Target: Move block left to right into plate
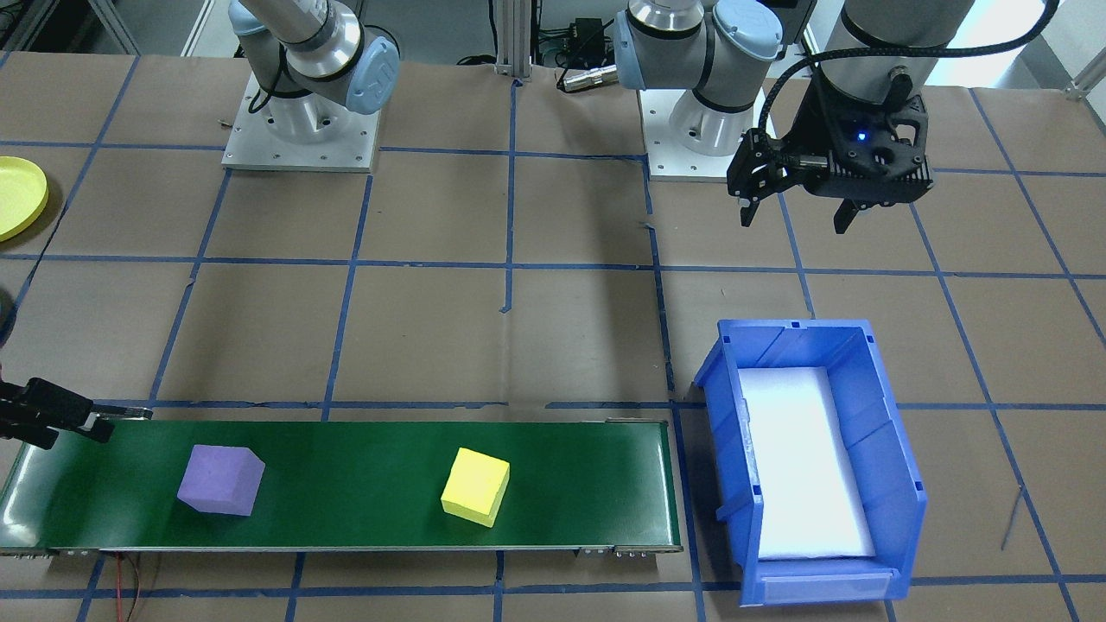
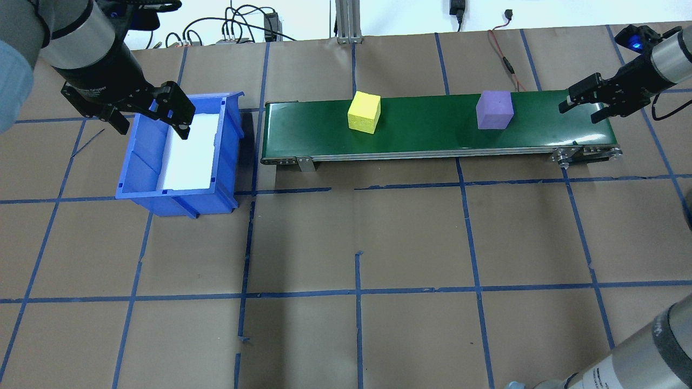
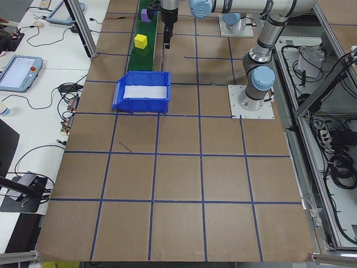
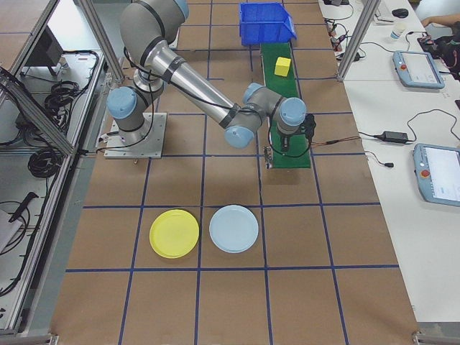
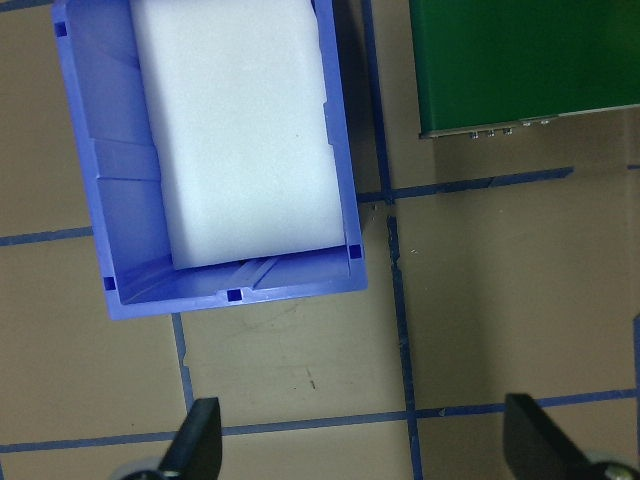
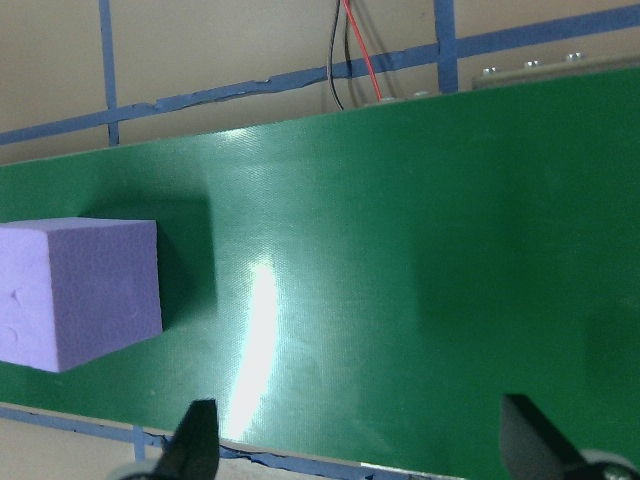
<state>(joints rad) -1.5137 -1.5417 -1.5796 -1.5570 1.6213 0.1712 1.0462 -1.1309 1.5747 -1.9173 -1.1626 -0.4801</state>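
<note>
A purple cube (image 1: 220, 479) (image 2: 494, 109) and a yellow cube (image 1: 475, 486) (image 2: 364, 112) rest on the green conveyor belt (image 2: 432, 132). My right gripper (image 2: 581, 111) (image 6: 362, 450) hangs open over the belt's right end, a short way from the purple cube (image 6: 78, 290), nothing between its fingers. My left gripper (image 2: 153, 127) (image 1: 795, 216) is open and empty above the blue bin (image 2: 178, 151). The yellow plate (image 4: 174, 233) (image 1: 17, 194) lies on the table on the robot's right side, away from the belt.
A light-blue plate (image 4: 233, 228) lies beside the yellow one. The blue bin (image 1: 812, 458) with a white foam liner stands off the belt's left end. Red and black wires (image 6: 350, 60) run behind the belt. Blue tape lines grid the brown table.
</note>
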